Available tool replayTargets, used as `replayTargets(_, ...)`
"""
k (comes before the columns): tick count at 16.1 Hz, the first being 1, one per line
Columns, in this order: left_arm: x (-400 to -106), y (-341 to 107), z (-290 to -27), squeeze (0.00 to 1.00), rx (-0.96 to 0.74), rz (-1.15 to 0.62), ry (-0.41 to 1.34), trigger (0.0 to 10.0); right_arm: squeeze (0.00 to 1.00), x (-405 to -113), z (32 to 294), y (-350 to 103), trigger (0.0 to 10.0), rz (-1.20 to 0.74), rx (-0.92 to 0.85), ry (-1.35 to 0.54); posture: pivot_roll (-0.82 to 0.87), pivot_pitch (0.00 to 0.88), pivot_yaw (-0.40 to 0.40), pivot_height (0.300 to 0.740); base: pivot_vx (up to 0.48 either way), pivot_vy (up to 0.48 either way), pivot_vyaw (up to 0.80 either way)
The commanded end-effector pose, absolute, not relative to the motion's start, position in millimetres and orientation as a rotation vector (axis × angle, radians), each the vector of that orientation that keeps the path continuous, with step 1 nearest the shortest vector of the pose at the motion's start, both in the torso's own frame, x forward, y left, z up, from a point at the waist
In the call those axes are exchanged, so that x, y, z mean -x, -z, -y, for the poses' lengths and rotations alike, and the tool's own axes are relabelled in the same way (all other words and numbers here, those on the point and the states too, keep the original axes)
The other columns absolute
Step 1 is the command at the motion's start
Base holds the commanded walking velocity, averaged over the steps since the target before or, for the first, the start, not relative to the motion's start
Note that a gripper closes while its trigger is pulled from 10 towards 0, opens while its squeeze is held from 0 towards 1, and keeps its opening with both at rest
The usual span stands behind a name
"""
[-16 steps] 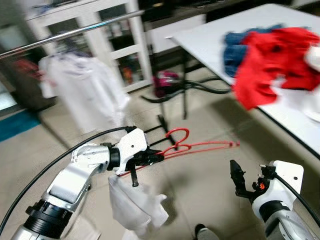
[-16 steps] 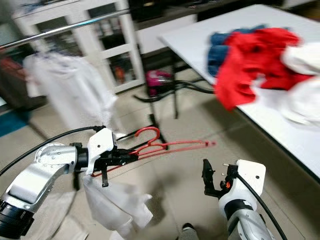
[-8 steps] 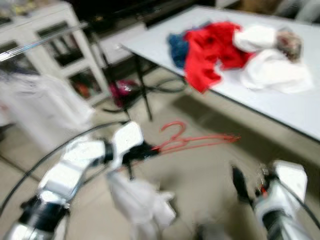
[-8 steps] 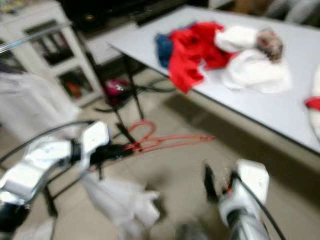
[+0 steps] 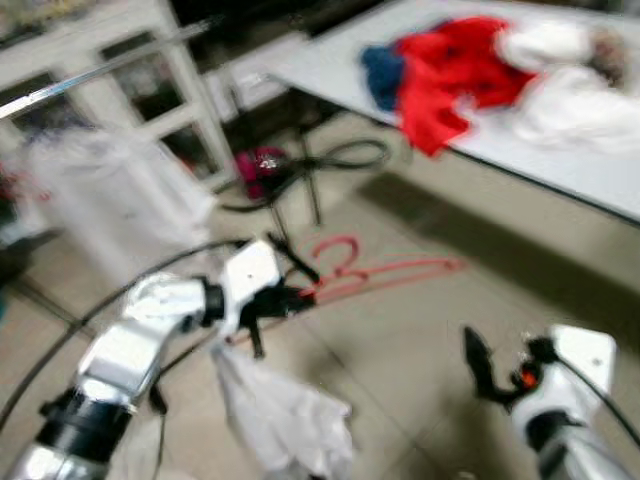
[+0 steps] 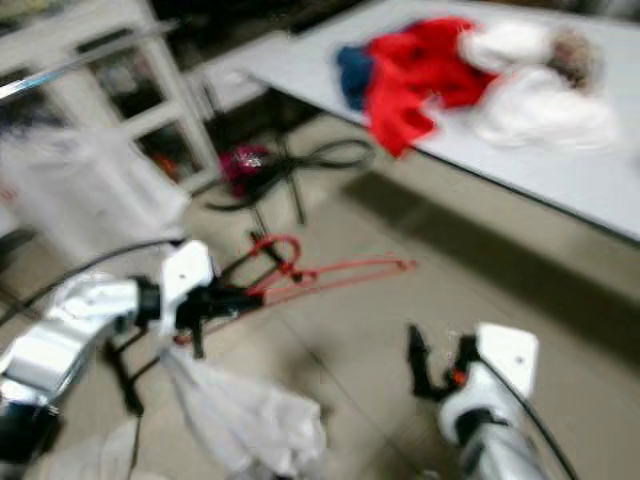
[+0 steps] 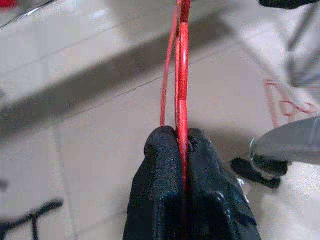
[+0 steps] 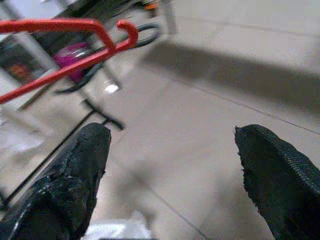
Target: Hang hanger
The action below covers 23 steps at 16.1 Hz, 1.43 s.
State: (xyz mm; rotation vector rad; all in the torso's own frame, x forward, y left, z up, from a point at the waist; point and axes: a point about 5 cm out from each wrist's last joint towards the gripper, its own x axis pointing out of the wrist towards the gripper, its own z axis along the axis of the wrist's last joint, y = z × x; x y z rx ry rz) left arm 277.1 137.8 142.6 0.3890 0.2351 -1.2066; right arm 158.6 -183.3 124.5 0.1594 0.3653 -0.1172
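Beige floor tiles stretch under a blurred head view. At about ten o'clock a silver clothes rail runs slantwise in front of a white cabinet, and a white garment hangs below it. Nearer the middle, a magenta object and a black cable lie on the floor by the dark legs of a stand. At one to two o'clock a white table carries a heap of blue, red and white clothes. Between the arms and the rail there is open floor, with the stand's black feet low in that gap. The left gripper, at about eight o'clock from the frame's centre, has its two black fingers pressed together on the red hanger, pinching the thin wire at one end. The hanger lies roughly level in the air, its long axis running from the gripper toward three o'clock, its hook curling upward near the gripped end. It is slim red wire, doubled in places. White cloth droops beneath the left gripper. The right gripper, low at four o'clock, is spread wide and holds nothing.
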Motion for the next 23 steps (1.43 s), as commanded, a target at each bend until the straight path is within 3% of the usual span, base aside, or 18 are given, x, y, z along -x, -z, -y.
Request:
replayTargets(1,-280,-154,-145,0.0,-0.421,-0.203,1.182,10.0,0.0,-159,175,-126,10.0,-0.362,-0.189,0.087,-0.09,0.06,0.204,0.74,0.0,0.349,-0.8)
replayTargets(11,-283,-154,-143,0.0,-0.409,-0.2,1.189,10.0,0.0,-158,177,-129,10.0,-0.349,-0.215,0.12,-0.11,0.061,0.217,0.74,0.0,0.342,-0.8)
replayTargets(16,-285,-154,-140,0.0,-0.399,-0.192,1.187,10.0,0.0,-160,178,-130,10.0,-0.347,-0.22,0.128,-0.11,0.06,0.216,0.74,0.0,0.338,-0.16)
replayTargets(23,-274,-146,-137,0.0,-0.34,-0.169,1.105,10.0,0.0,-179,180,-135,10.0,-0.356,-0.165,0.013,-0.09,0.04,0.076,0.74,0.0,0.327,-0.8)
